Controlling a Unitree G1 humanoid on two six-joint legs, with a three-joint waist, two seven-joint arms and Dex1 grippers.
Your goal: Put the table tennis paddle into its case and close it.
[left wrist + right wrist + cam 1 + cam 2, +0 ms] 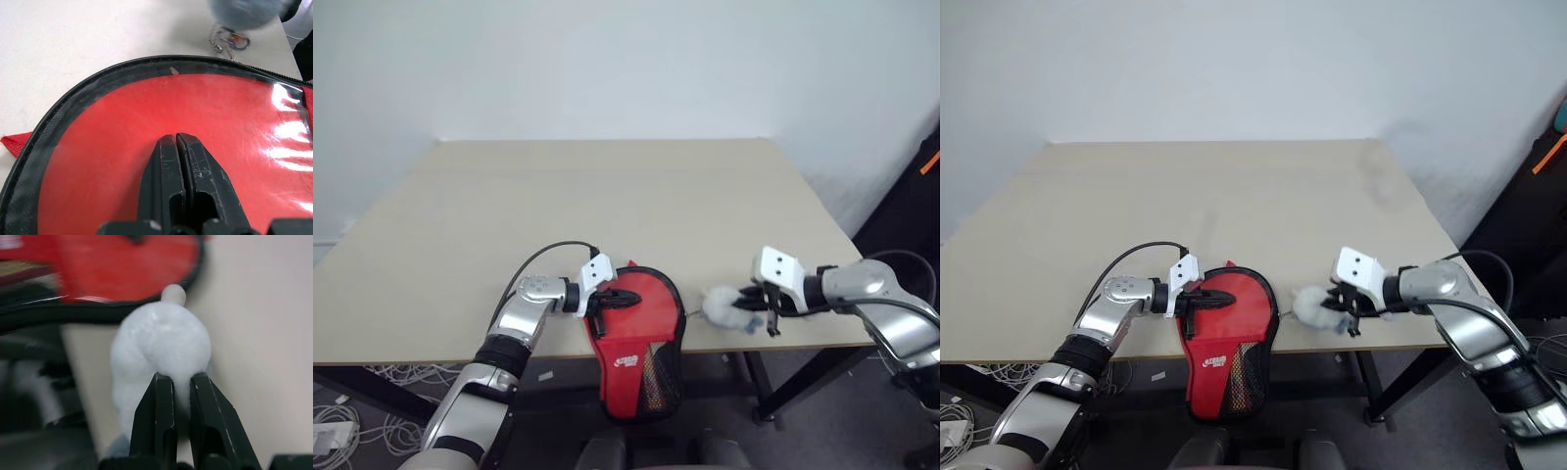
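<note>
The case (636, 338) lies red side up at the table's front edge, with its narrow mesh-pocket end hanging over the edge. My left gripper (628, 298) is shut, and its fingertips (168, 147) rest on the case's round red face with nothing between them. To the right of the case, my right gripper (762, 315) is shut on a fluffy grey-white ball (161, 340), which sits just off the case's black rim (146, 308). A small metal ring (230, 38) lies by the ball at the zip's edge. The table tennis paddle is hidden.
The tan table (607, 196) stretches wide behind the case up to a white wall. Dark equipment (913, 206) stands past its right edge. Cables (333, 421) lie on the floor at the left, below the table.
</note>
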